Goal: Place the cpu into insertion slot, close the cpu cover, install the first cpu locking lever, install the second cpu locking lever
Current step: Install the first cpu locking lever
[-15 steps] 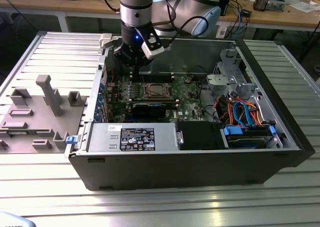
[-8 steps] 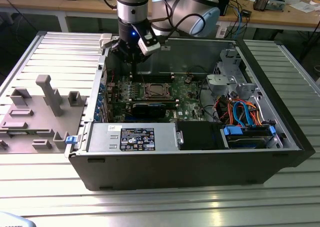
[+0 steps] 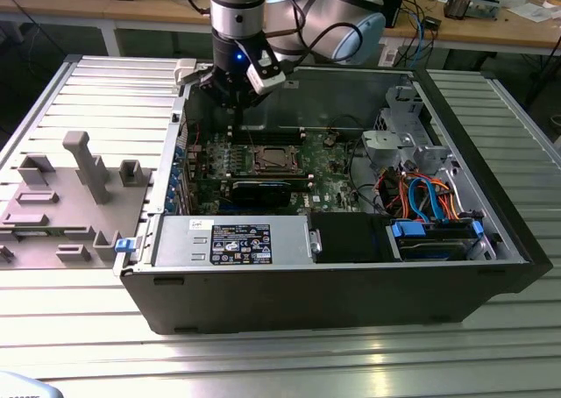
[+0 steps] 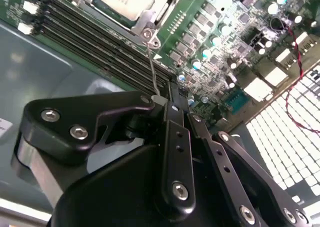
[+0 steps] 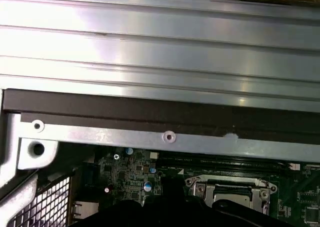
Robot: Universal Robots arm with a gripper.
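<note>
The cpu (image 4: 122, 1) lies in the insertion slot (image 3: 274, 159) of the green motherboard, its silver top showing through the window of the cpu cover (image 4: 146, 21), which lies flat over it. A thin wire locking lever (image 4: 152, 62) rises from the socket's corner to my gripper (image 4: 172, 101), and the black fingers are shut on its free end. In the exterior view my gripper (image 3: 230, 107) hangs inside the open computer case, above the board's far side and toward the exterior view's left of the socket. The first wrist view shows the covered socket (image 5: 231, 191) below the case wall.
Long memory slots (image 4: 95, 32) run beside the socket. A black graphics card (image 3: 260, 190) lies nearer the camera, then the power supply (image 3: 232, 240). Cables and blue drive bays (image 3: 434, 227) fill the case's right. A grey fixture plate (image 3: 61, 196) sits on the slatted table at the left.
</note>
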